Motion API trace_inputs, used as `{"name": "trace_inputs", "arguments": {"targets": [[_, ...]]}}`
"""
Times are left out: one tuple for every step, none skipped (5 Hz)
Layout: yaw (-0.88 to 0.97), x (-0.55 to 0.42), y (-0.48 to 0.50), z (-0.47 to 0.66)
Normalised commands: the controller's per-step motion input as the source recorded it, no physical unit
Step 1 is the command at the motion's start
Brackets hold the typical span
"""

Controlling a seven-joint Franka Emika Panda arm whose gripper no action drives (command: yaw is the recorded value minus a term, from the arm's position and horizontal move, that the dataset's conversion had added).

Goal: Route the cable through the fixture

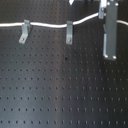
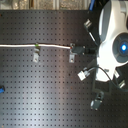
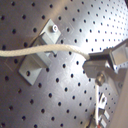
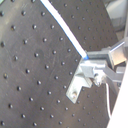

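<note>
Thin white cable (image 1: 50,23), held by the narrow pincer (image 1: 102,12), should stay taut and low across both grey metal clips (image 1: 69,31).

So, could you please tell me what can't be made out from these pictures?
- Cable: its far end is cut off by the first exterior view's left edge.
- Gripper: in the first exterior view it is blurred, and whether the jaws are open or shut cannot be told; in the second exterior view the arm hides it.
- Clips: too blurred in both exterior views to tell whether the cable sits inside them.
</note>
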Motion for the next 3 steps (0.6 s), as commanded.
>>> {"name": "trace_inputs", "arguments": {"targets": [[0.78,-0.097,-0.022,-0.30],[0.82,-0.106,-0.044,-0.27],[0.43,0.000,-0.100,0.00]]}}
